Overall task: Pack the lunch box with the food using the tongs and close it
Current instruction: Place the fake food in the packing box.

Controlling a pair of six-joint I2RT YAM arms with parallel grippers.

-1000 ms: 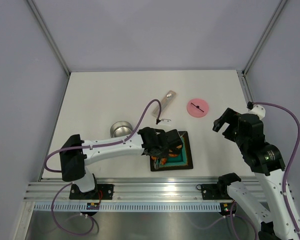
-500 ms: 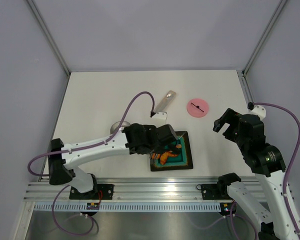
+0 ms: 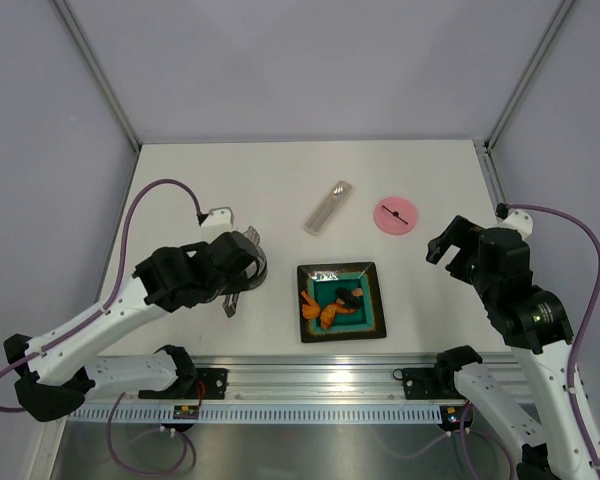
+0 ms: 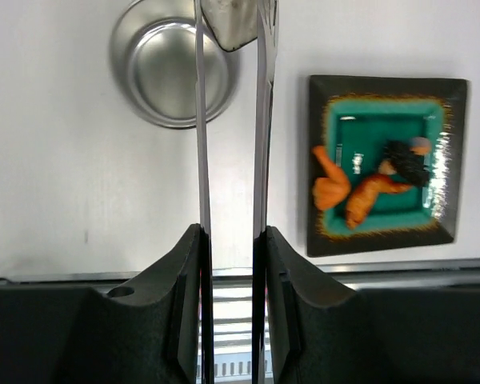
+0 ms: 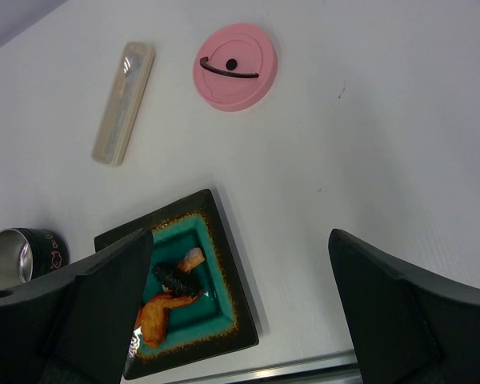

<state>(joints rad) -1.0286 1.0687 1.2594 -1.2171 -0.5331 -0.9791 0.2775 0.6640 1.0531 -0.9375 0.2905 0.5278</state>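
Note:
My left gripper (image 4: 230,234) is shut on the slim silver tongs (image 4: 200,128). Their tips pinch a white piece of food (image 4: 232,20) over the right rim of the round steel lunch box (image 4: 164,72). In the top view the left gripper (image 3: 240,272) covers most of the tin. Orange pieces (image 4: 336,188) and a dark piece (image 4: 404,160) lie on the square teal plate (image 3: 372,322). The pink lid (image 3: 395,215) with its black handle lies flat at the back right. My right gripper (image 5: 240,236) hangs open and empty above the table, right of the plate.
A flat beige utensil case (image 3: 327,207) lies behind the plate, left of the lid. The metal rail (image 3: 310,385) runs along the near table edge. Frame posts and grey walls bound the table at the back and sides.
The left arm has swung left from over the plate to over the tin, carrying the white piece in the tongs. The plate now shows uncovered. The right arm has not moved.

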